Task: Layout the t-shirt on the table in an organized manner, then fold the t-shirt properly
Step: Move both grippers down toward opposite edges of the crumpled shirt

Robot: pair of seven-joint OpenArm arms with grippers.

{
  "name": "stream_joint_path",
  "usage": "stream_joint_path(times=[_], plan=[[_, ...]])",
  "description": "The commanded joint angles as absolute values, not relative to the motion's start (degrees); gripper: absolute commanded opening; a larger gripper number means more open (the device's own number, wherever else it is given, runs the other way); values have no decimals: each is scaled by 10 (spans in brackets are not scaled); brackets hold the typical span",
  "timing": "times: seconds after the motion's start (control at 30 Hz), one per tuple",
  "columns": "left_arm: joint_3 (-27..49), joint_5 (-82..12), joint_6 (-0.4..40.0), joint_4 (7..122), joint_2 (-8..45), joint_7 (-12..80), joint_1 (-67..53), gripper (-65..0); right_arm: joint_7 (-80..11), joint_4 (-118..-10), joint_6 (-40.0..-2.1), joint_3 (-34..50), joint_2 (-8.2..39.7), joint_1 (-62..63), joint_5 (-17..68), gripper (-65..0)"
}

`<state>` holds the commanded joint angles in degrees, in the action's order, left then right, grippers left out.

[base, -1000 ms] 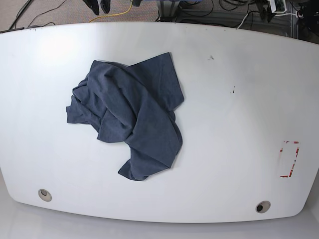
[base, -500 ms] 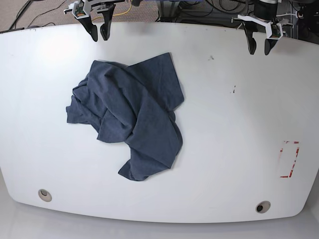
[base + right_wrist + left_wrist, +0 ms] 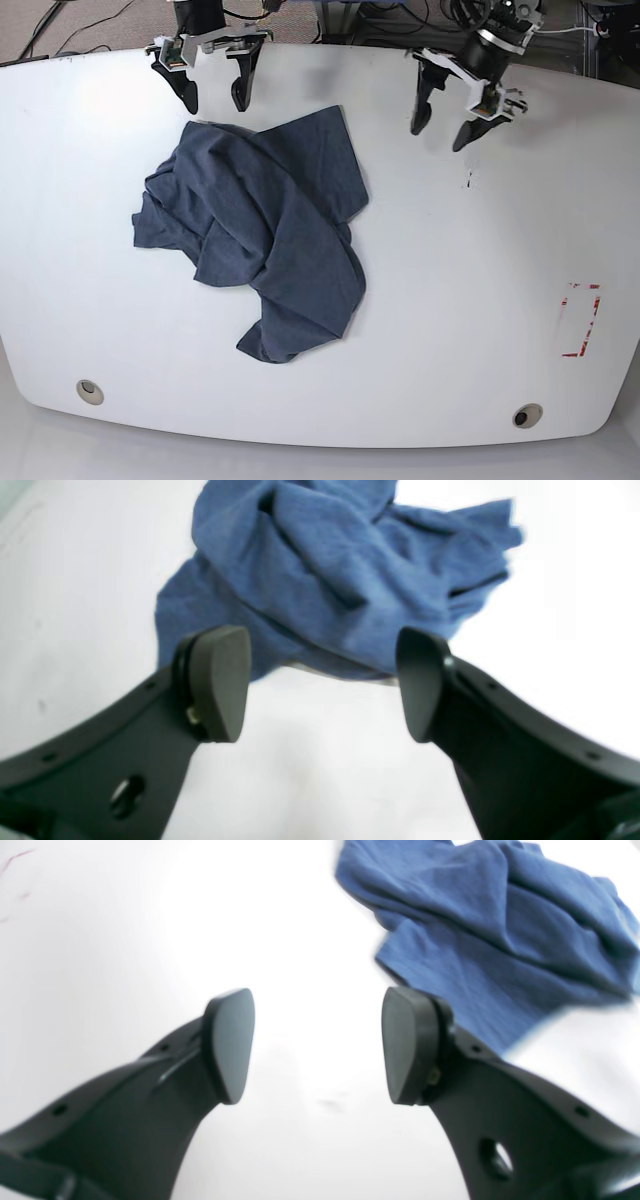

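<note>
**Both arms poised over crumpled shirt, nothing gripped yet**

T-shirt heaped left of centre in the base frame, on the table; bunched into overlapping folds, one lobe trailing toward lower centre, a flat panel reaching up toward upper centre. No lettering or tag visible, so front and back cannot be told apart. Layout step judged not yet started.

Right gripper at upper left of base frame, just above the shirt's top edge; jaws spread wide, empty. Left gripper at upper centre-right, well apart from the cloth, over bare white surface; jaws likewise spread, empty. Placement probably deliberate: one arm to each side of the heap, ready to pinch separate edges and pull the fabric apart.

Right wrist view: right gripper aimed straight at the pile, cloth filling the gap between the pads, fold ridges and a loose corner at upper right of frame. Detail unavailable from the base view, where folds read only as shading.

Left wrist view: left gripper framing blank tabletop, shirt off to upper right of frame, behind one finger. Offset confirmed.

Base view alone gives whole outline, red-taped rectangle at right edge, grommets along bottom.
</note>
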<state>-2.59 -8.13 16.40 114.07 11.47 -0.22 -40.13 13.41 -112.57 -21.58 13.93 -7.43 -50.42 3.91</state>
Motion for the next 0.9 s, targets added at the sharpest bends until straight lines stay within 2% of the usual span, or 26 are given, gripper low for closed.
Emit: stream_joint_path(times=[0.1, 0.37, 0.6, 0.9], plan=[[-51, -81, 164, 1141, 124, 15, -383, -336, 134, -1126, -215, 139, -74, -503, 39, -212], [-118, -81, 164, 1140, 127, 106, -322, -333, 134, -1126, -215, 153, -75, -488, 39, -212], [-120, -86, 163, 1139, 120, 176, -293, -333, 120, -1127, -215, 152, -75, -484, 39, -212], [-58, -86, 162, 1125, 30, 299, -223, -332, 119, -1127, -219, 166, -74, -480, 39, -212]])
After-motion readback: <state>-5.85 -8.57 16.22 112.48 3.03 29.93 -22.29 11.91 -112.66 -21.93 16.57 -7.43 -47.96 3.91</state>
